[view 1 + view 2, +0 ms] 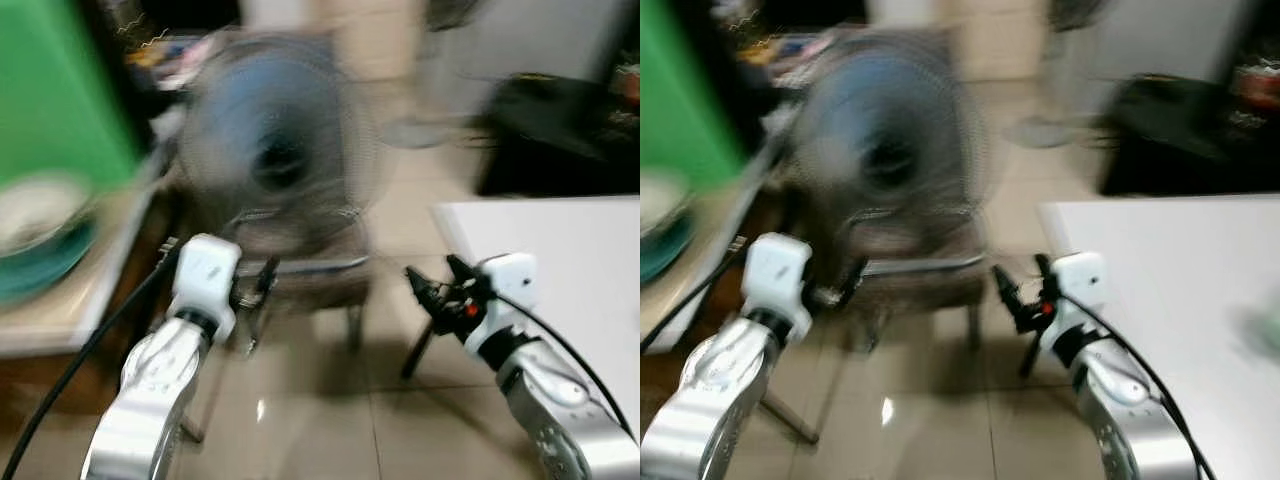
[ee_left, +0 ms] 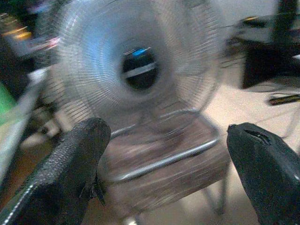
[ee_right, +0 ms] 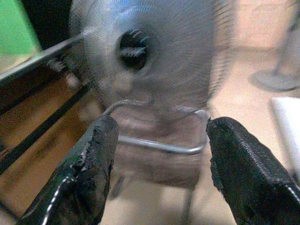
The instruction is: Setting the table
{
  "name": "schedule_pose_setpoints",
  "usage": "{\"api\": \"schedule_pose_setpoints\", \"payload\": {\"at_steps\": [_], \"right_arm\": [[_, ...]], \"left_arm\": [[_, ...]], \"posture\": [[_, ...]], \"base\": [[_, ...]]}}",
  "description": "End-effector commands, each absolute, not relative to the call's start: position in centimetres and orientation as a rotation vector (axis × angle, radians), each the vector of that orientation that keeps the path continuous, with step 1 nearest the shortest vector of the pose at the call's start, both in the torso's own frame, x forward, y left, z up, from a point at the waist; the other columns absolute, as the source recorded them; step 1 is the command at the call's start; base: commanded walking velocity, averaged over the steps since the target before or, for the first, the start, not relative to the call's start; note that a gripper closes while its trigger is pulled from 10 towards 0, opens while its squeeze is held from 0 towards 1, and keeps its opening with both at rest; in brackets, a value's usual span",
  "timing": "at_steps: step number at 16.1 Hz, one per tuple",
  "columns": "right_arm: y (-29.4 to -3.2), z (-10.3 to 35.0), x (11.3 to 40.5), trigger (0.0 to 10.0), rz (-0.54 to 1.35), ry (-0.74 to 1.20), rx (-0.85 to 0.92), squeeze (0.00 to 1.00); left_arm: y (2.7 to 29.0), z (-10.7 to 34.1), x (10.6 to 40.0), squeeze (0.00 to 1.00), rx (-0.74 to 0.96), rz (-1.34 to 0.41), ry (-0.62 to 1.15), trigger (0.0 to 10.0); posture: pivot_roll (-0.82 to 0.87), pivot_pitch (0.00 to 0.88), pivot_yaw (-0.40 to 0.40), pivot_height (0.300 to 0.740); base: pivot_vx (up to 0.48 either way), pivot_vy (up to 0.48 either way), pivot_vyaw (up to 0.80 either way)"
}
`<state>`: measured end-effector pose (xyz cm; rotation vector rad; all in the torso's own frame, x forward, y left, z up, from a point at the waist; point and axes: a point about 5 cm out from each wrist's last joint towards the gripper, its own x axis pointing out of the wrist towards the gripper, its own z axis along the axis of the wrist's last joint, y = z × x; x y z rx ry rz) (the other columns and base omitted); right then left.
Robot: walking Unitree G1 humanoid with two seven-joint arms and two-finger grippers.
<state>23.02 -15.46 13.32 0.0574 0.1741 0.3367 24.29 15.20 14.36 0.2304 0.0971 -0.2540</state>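
Tiled floor (image 1: 300, 420) and a fan (image 1: 275, 160) on a chair (image 1: 310, 275) are facing you while you are moving between surfaces, I judge, with left gripper (image 2: 164, 173) and right gripper (image 3: 159, 173) both spread wide and carrying nothing, so next you are needing the stacked bowls (image 1: 40, 230) left of the fan.

floor (image 1: 420, 230): beige tile | fan (image 1: 275, 150) on metal-framed chair (image 1: 320, 275) | green wall (image 1: 50, 90) at left

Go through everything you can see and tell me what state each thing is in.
Left gripper: open, empty, held out toward the fan.
Right gripper: open, empty.
Fan: upright on a chair; too blurred to tell if spinning.
Bowls: stacked on the counter at left.
White table: at right.
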Motion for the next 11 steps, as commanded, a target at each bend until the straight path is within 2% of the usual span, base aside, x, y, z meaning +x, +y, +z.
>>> {"api": "schedule_pose_setpoints", "payload": {"at_steps": [1,2,4,6,8,11], "right_arm": [[-15.1,14.1,23.4,10.0,0.349,0.153,0.106,0.0],[-14.7,13.8,23.5,10.0,0.375,0.157,0.065,0.0],[-14.9,14.0,23.5,10.0,0.388,0.161,0.041,0.0],[-15.5,14.2,23.5,10.0,0.372,0.154,0.057,0.0],[-14.8,14.8,23.5,10.0,0.387,0.139,0.095,0.0],[-14.9,14.4,23.2,10.0,0.402,0.158,0.05,0.0]], "left_arm": [[15.2,14.8,24.7,0.0,0.232,-0.258,0.087,10.0],[15.8,14.4,24.9,0.0,0.173,-0.182,0.098,10.0],[15.9,14.4,24.8,0.0,0.167,-0.136,0.086,10.0],[15.4,14.2,24.9,0.0,0.158,-0.144,0.088,10.0],[15.2,15.0,24.6,0.0,0.113,-0.187,0.059,10.0],[15.7,14.6,24.3,0.0,0.11,-0.149,0.072,10.0]], "posture": [[0.07,0.0,0.002,0.74],[0.06,0.0,0.005,0.74],[0.04,0.0,0.002,0.74],[0.05,0.0,0.004,0.74],[0.05,0.0,-0.008,0.74],[0.04,0.0,-0.011,0.74]], "base": [[0.0,0.0,0.8],[0.0,0.0,0.8],[0.0,0.0,0.8],[0.0,0.0,0.8],[0.0,0.0,0.8],[0.081,0.0,0.8]]}}
